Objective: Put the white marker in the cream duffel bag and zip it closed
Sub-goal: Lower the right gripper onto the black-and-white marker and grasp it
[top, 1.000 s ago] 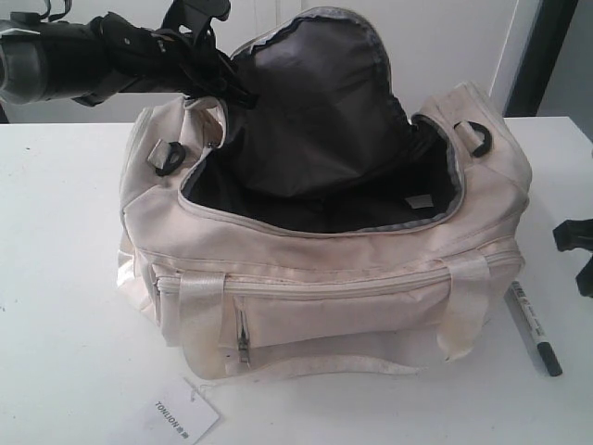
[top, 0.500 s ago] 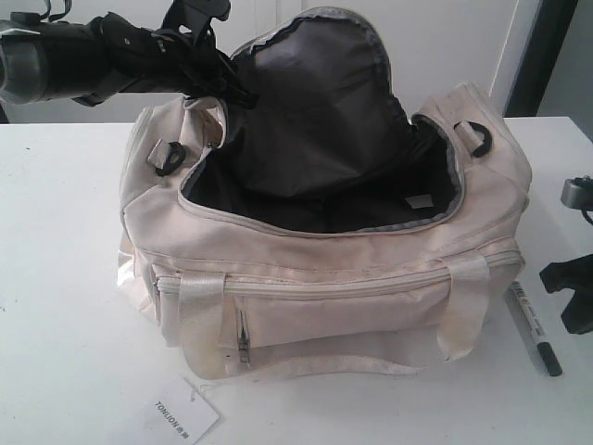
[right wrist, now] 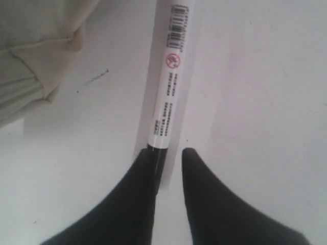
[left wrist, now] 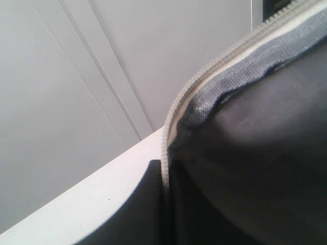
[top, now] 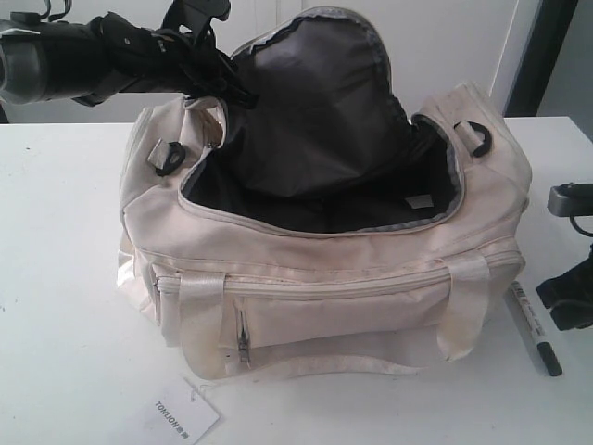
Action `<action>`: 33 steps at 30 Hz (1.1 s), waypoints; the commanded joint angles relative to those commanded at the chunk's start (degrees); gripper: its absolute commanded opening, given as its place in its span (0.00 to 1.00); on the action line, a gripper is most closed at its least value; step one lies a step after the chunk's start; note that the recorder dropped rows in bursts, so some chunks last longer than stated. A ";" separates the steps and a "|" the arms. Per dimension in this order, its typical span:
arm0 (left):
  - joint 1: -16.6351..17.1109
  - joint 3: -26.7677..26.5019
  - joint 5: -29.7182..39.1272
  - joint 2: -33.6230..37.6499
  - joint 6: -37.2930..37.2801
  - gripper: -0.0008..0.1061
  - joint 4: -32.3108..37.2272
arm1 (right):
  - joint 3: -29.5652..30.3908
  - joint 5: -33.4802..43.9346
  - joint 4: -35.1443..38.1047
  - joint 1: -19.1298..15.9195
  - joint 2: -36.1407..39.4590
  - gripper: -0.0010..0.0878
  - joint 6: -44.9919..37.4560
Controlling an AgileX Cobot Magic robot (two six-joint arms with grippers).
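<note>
The cream duffel bag sits unzipped on the white table, its dark lining showing. My left gripper is shut on the zipper edge of the bag's top flap and holds it raised; in the left wrist view the left gripper pinches the zipper teeth. The white marker with a black cap lies on the table by the bag's right end. My right gripper hovers just right of it. In the right wrist view the right gripper is open over the white marker, whose black cap lies beside one finger.
A white "TONLION" tag lies on the table in front of the bag. The bag's handle strap trails along its front base. The table's right edge is close to the right gripper.
The right gripper has come in from the right edge toward the marker, and its jaws have parted. The left gripper and the bag have not moved.
</note>
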 joint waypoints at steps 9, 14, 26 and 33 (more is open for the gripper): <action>0.00 0.00 0.00 0.00 0.00 0.01 0.00 | 3.35 -7.13 -0.14 0.53 0.00 0.49 -4.34; 0.00 0.00 0.00 0.00 0.00 0.01 0.00 | 3.96 -8.72 2.39 0.63 0.00 0.50 -5.47; 0.00 0.00 0.00 0.00 0.00 0.01 0.00 | 3.98 -9.93 5.01 0.63 4.56 0.49 -5.47; 0.00 0.00 0.00 0.00 0.00 0.01 0.00 | 3.98 -10.32 5.01 0.63 6.78 0.43 -5.47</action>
